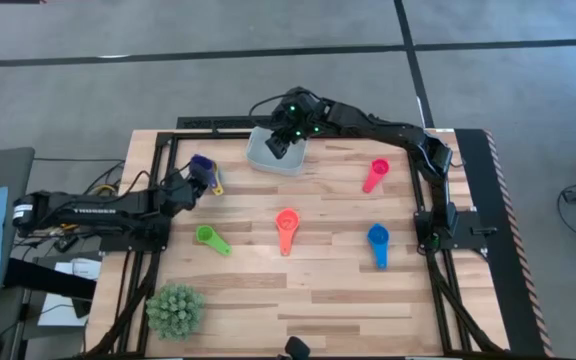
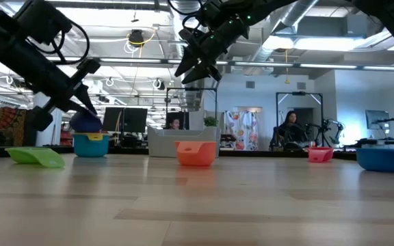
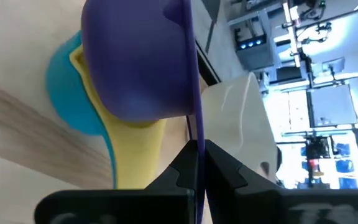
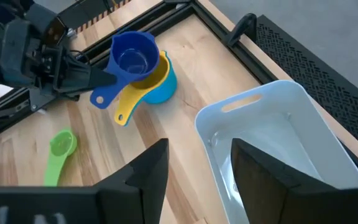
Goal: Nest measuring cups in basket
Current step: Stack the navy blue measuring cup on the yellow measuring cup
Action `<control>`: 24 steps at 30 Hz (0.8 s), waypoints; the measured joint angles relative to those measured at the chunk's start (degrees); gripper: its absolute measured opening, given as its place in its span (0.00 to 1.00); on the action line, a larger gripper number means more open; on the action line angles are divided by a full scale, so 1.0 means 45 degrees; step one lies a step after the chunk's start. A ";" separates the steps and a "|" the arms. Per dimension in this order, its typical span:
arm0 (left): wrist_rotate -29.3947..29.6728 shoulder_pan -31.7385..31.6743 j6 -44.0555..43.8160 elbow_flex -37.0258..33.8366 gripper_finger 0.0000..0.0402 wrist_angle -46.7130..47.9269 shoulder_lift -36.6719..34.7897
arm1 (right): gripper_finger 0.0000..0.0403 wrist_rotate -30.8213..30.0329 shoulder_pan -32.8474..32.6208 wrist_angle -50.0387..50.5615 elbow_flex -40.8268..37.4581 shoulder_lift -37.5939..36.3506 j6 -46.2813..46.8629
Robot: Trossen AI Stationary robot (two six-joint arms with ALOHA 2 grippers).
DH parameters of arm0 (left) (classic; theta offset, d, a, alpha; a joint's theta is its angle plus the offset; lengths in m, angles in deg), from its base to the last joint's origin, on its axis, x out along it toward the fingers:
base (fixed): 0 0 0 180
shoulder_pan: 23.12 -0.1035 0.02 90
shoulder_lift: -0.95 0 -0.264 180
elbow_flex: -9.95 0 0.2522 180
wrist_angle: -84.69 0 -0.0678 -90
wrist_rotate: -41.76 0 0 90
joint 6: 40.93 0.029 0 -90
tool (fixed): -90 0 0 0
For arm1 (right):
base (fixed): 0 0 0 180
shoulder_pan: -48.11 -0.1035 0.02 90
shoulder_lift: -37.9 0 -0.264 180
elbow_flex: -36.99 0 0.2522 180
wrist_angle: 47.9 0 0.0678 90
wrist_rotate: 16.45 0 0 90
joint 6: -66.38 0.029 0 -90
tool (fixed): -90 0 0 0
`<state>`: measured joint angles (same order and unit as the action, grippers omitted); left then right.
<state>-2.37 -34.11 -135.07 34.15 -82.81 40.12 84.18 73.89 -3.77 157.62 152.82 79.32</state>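
My left gripper is at the table's far left, shut on the purple measuring cup. That cup sits over the yellow cup, which is nested in the teal cup. My right gripper hangs open and empty above the translucent basket at the far edge. The basket holds nothing that I can see. The green cup, coral-red cup, blue cup and pink cup lie apart on the table. My left gripper pinches the purple cup's flat handle between its two fingers, one on each flat face. The fingers come roughly level from the table's left, along the handle. The bowl sits over the yellow cup; whether it rests on it I cannot tell.
A spiky green ball plant stands at the near left corner. A black frame runs along the table's far edge behind the basket. Bare wood lies across the near half.
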 joint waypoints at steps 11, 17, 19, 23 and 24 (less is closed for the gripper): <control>-0.0153 -0.0115 -0.0329 -0.0133 0.02 -0.0059 -0.0051 | 0.46 -0.0005 0.0000 0.0010 0.0000 0.0000 -0.0292; -0.0186 -0.0120 -0.0318 -0.0133 0.11 -0.0305 -0.0054 | 0.48 -0.0015 0.0000 0.0005 0.0000 0.0000 -0.0446; -0.0255 -0.0120 -0.0122 -0.0133 0.16 -0.0569 -0.0056 | 0.49 -0.0024 0.0000 0.0005 0.0000 0.0000 -0.0514; -0.0827 -0.0115 0.0212 -0.0133 0.24 -0.0841 -0.0225 | 0.48 -0.0029 0.0000 0.0024 0.0000 0.0000 -0.0523; -0.0994 -0.0116 0.0371 -0.0117 0.26 -0.0844 -0.0308 | 0.48 -0.0029 -0.0004 0.0070 0.0000 0.0000 -0.0523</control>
<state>-6.84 -34.63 -133.40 33.63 -86.60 38.73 84.05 73.87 -3.45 157.62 152.82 76.97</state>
